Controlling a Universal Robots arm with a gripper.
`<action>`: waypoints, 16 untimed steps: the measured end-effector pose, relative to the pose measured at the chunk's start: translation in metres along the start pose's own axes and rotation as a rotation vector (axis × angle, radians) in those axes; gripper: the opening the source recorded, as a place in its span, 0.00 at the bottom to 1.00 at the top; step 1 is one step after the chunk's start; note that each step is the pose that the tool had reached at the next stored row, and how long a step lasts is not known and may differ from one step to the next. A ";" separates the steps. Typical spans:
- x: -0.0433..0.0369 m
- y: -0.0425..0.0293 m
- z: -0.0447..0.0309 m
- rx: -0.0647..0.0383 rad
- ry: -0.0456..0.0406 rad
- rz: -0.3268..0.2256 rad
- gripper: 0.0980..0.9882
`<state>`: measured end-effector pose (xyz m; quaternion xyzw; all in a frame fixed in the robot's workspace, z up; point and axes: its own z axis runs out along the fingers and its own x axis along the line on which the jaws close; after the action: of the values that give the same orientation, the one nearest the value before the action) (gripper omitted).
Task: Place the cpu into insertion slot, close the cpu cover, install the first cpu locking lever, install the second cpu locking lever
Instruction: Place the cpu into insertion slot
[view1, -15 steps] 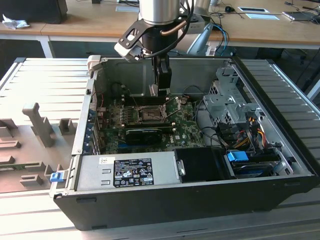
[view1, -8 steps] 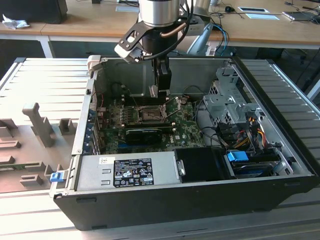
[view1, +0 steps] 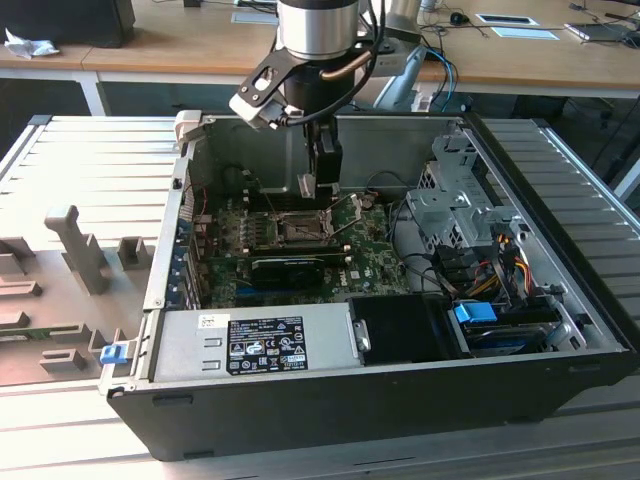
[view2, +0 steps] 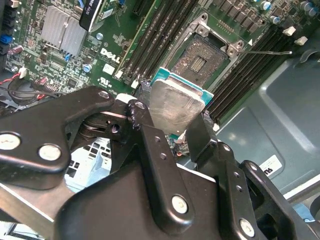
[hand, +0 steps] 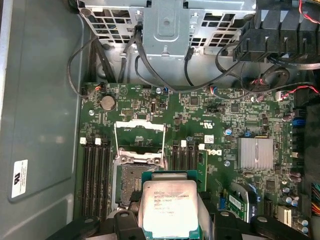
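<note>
The black pincer (view1: 318, 188) is clenched on the pale silvery square cpu (view2: 175, 107), just above the dark metal-rimmed insertion slot (view2: 199, 62). In the exterior view the slot lies at ten o'clock in the black computer case (view1: 350, 410). The silvery frame cpu cover (hand: 139, 125) stands open, so all steps remain.

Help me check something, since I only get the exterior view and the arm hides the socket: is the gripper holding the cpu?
Observer: Yes. In both wrist views the gripper is shut on the cpu, gripping it by two opposite edges.
Operator: Is it seated in the insertion slot?
Observer: No. In the second wrist view the insertion slot is bare, and the cpu hangs apart from it.
Operator: And the cpu cover?
Observer: In the first wrist view the cpu cover is swung open, off the slot.
</note>
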<state>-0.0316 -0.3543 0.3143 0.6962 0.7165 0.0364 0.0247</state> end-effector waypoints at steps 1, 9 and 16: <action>0.0002 -0.0003 0.0024 0.000 -0.0011 0.015 0.48; 0.0002 -0.0011 0.0113 0.000 -0.0022 0.025 0.48; 0.0002 -0.0015 0.0156 0.000 -0.0023 0.027 0.48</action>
<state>-0.0318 -0.3539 0.2986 0.7058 0.7071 0.0361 0.0252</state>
